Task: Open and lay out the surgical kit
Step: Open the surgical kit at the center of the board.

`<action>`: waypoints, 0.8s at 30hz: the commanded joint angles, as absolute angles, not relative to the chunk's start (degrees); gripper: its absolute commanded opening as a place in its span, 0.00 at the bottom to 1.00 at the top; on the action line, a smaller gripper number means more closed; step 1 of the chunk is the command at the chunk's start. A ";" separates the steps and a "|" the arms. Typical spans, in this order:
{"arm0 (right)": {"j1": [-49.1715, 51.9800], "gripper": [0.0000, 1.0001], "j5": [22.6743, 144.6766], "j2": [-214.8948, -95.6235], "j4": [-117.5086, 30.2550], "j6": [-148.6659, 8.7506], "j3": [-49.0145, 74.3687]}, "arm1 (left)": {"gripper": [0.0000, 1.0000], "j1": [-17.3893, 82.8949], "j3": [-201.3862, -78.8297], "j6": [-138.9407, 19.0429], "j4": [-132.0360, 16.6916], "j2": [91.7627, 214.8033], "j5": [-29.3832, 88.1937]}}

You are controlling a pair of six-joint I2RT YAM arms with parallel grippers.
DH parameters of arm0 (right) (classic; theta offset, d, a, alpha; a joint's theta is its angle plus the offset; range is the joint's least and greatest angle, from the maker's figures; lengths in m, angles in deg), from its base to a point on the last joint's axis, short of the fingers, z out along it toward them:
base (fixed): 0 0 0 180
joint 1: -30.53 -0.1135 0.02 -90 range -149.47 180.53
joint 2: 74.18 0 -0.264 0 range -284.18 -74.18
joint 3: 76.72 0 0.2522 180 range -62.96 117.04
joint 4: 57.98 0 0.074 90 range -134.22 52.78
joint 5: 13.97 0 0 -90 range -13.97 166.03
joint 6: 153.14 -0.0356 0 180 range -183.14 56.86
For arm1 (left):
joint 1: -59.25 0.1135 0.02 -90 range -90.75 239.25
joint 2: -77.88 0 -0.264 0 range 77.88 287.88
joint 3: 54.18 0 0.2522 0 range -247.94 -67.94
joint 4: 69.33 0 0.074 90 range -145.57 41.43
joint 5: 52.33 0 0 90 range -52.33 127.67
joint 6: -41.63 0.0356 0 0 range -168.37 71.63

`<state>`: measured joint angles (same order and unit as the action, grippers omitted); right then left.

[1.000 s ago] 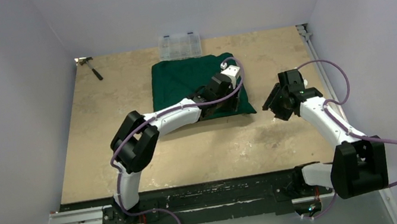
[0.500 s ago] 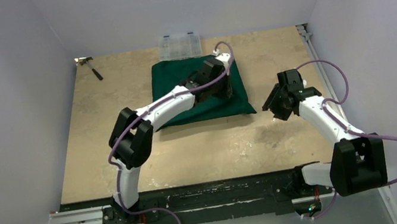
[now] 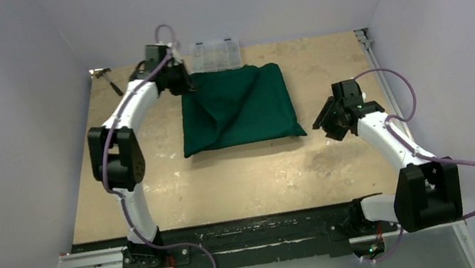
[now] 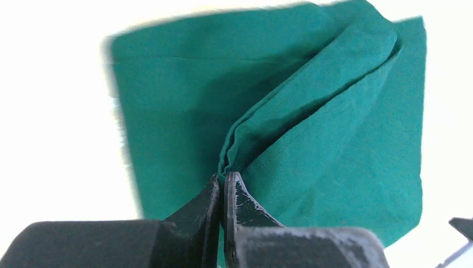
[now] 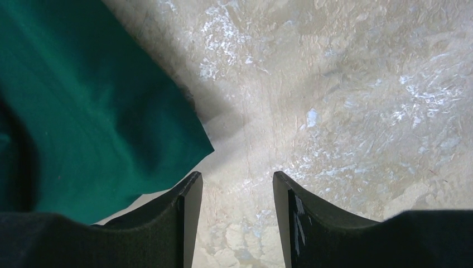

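**A:** Top view: the green cloth wrap (image 3: 245, 107) lies far-centre on the desk (image 3: 241, 176), mostly folded. The left end effector (image 3: 180, 82) sits at its far-left corner, with a ridge of cloth running up to it.

**B:** Step?

**A:** Opening the first flap, I'd judge. Left wrist view: jaws clenched, a fold of the wrap pinched at the tips.

**B:** Other arm?

**A:** Right wrist view: the right end effector (image 5: 234, 180) is released and grips nothing. It hovers over bare desk, just beside the wrap's corner.

**B:** Next?

**A:** Likely carry the flap outward and lay it flat without dragging the bundle. No label or writing is legible in any view.
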<state>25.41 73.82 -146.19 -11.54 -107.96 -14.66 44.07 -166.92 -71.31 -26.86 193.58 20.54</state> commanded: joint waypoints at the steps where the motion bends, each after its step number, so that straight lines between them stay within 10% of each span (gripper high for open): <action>1: 25.70 0.53 74.48 -146.85 -12.54 -107.12 -11.52 | 0.00 55.05 -167.22 -64.74 -20.39 186.50 23.76; 13: 25.69 0.52 75.95 -150.11 -12.70 -105.44 -7.82 | 0.00 69.90 -164.20 -64.73 -15.11 184.15 77.52; 15: 25.70 0.52 75.95 -150.49 -12.65 -105.17 -7.23 | 0.17 70.06 -164.02 -65.39 -14.41 184.19 84.29; 18: 25.68 0.53 75.90 -150.69 -13.57 -104.68 -6.91 | 0.45 69.78 -163.44 -66.80 -14.41 182.87 81.87; 24: 25.60 0.55 79.55 -150.95 -16.20 -100.20 -6.19 | 0.53 68.45 -158.68 -70.03 -19.59 178.08 60.91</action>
<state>25.41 76.22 -151.06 -12.91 -103.98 -9.18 69.73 -162.09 -67.33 -14.95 184.51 73.19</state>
